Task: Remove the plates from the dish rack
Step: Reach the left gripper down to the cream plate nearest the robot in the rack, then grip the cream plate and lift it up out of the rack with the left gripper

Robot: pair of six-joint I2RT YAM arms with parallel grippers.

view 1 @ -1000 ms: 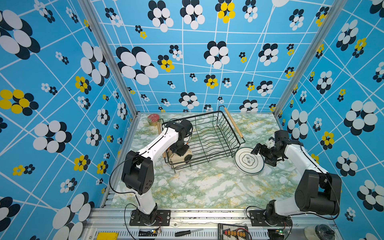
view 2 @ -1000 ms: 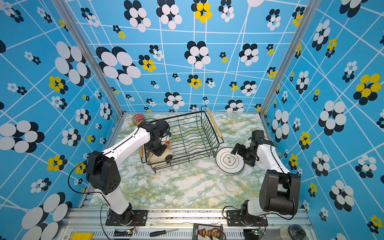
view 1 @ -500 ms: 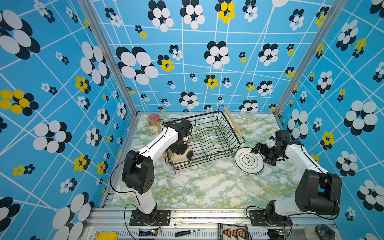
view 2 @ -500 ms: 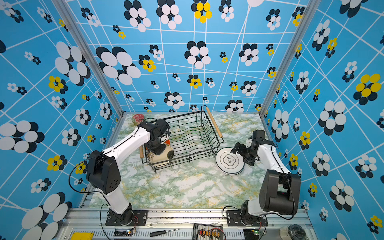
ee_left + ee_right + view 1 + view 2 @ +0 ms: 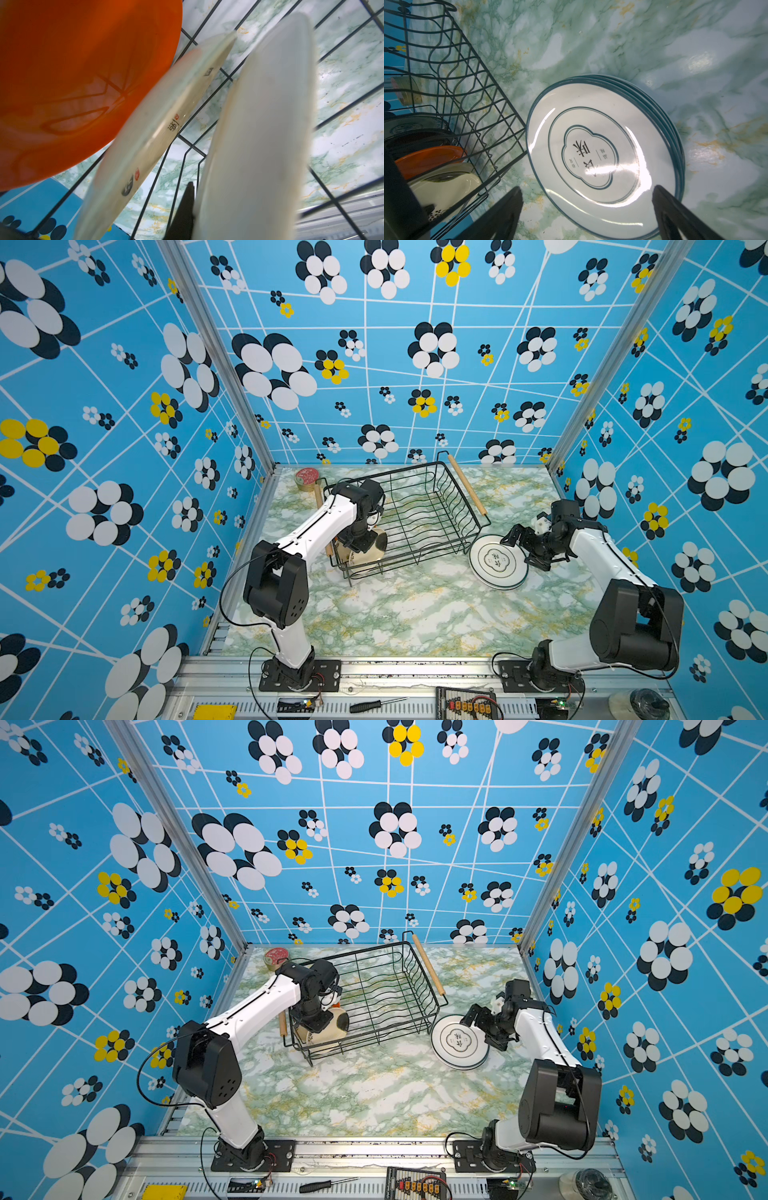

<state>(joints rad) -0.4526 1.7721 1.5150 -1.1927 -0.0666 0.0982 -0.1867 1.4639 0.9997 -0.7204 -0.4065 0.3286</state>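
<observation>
Plate (image 5: pixel 255 135) in left claw (image 5: pixel 360 545), inside dish rack (image 5: pixel 455 506)

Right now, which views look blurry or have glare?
Left wrist view: the orange plate and the cream plate are soft, blurred at close range. Right wrist view: bright glare streaks cross the top white plate. Both top views: sharp and evenly lit.

Red-lidded tin (image 5: pixel 306 478) in far left corner of marble table (image 5: pixel 415 614), screwdriver (image 5: pixel 378 704) on front rail (image 5: pixel 419 711).

Orange plate (image 5: pixel 79 79), cream plate (image 5: pixel 158 128), white plate (image 5: pixel 259 135)
</observation>
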